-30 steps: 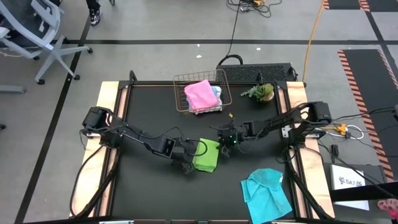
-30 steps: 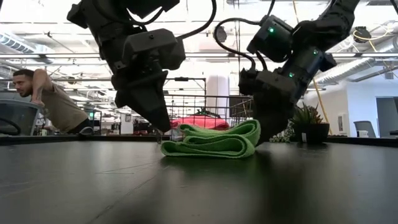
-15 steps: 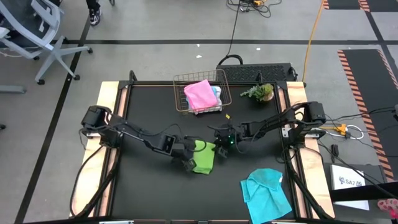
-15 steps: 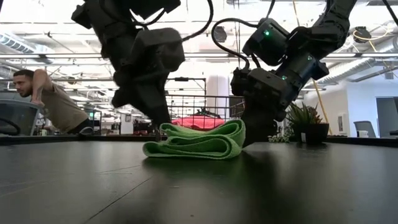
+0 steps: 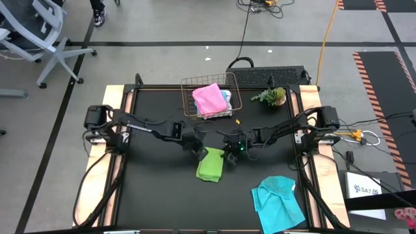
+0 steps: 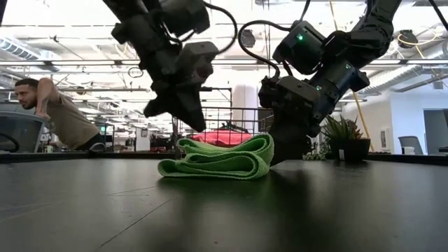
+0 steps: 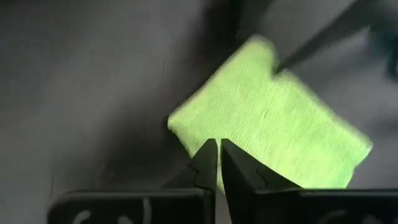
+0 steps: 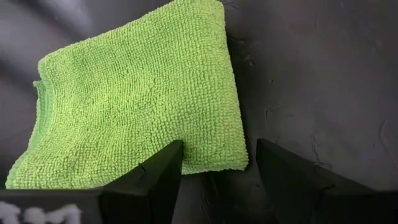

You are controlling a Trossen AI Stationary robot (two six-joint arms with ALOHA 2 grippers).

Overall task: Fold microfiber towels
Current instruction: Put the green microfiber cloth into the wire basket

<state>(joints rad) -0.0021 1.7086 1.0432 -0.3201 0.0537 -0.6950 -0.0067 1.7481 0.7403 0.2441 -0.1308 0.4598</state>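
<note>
A lime-green microfiber towel (image 5: 210, 166) lies folded in several layers on the black table, mid-table (image 6: 224, 159). My left gripper (image 5: 200, 151) is shut and hangs just above the towel's far left corner (image 7: 217, 152), its tips a little higher than the cloth (image 6: 197, 126). My right gripper (image 5: 227, 158) is open and low at the towel's far right corner (image 8: 221, 165). A cyan towel (image 5: 279, 198) lies crumpled near the right front. A pink towel (image 5: 209, 97) and a blue one (image 5: 225, 97) lie in the wire basket. My right gripper comes slanting down from the table's right. One finger (image 8: 163, 168) stands over the green towel's edge by its corner (image 8: 236, 163), the other over bare table. Whether that finger touches the cloth, I cannot tell.
The copper wire basket (image 5: 188, 107) stands at the far middle, with a small green plant (image 5: 273, 96) to its right. Bare black table lies left and in front of the green towel. A person (image 6: 49, 105) leans in the room beyond the table.
My left gripper has swung from the green towel's near left side toward the far edge and risen a little, staying shut. The folded towel has slid a short way toward the table's left and near edge and turned slightly.
</note>
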